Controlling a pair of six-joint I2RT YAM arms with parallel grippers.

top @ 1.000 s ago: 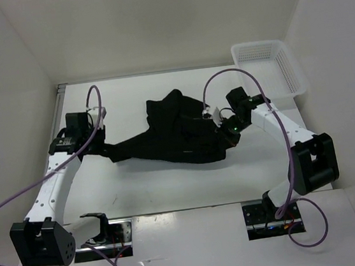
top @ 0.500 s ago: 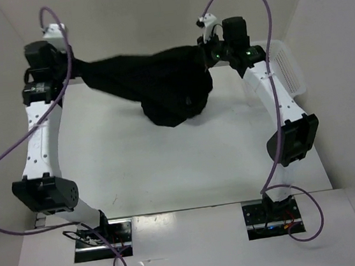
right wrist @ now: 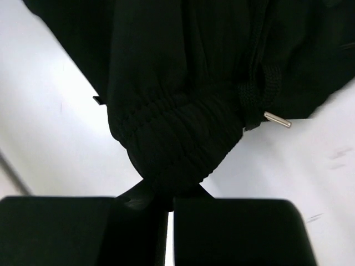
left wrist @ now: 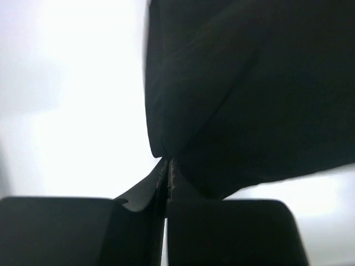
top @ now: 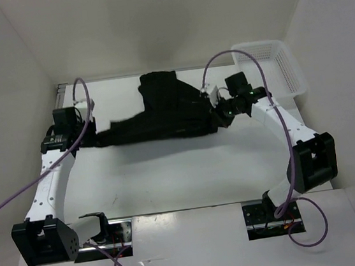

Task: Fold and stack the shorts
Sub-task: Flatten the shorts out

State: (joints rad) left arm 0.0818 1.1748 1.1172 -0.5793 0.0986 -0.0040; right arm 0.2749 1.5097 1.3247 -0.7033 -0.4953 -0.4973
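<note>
The black shorts are held stretched above the back half of the white table, one part reaching toward the back wall. My left gripper is shut on their left end; in the left wrist view the fabric fans out from the pinched jaws. My right gripper is shut on their right end. The right wrist view shows the gathered elastic waistband clamped at the jaws, with a drawstring and its metal tip hanging beside it.
A white mesh basket stands at the back right corner, just behind the right arm. Purple cables loop over both arms. White walls close in the left, back and right sides.
Half a second ago both arms held the shorts high near the back wall. Both have come down and forward, and the shorts now hang stretched above the table, still gripped at each end.
</note>
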